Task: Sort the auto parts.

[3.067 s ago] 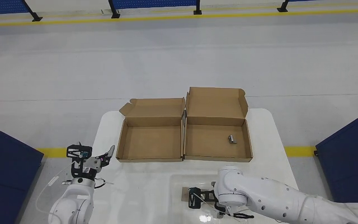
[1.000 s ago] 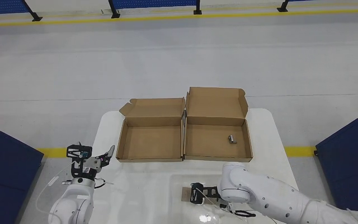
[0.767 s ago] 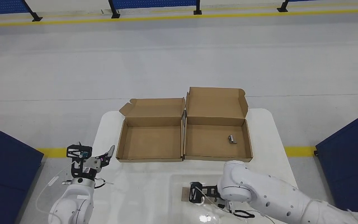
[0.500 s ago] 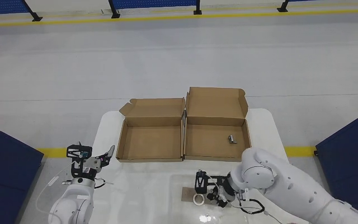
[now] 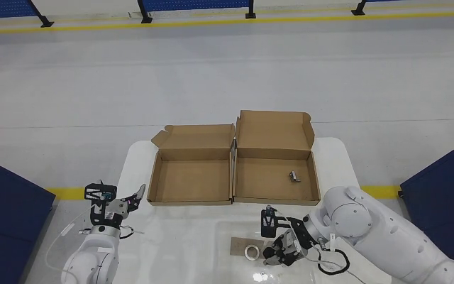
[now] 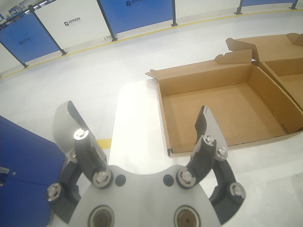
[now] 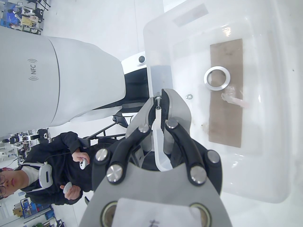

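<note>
Bolt clenched in right end effector above rim of clear bin, left end effector released.

We see the gripper pinching a small bolt over the clear bin's wall. Inside, a ring lies on a brown pad, with a washer just beside the pad.
</note>
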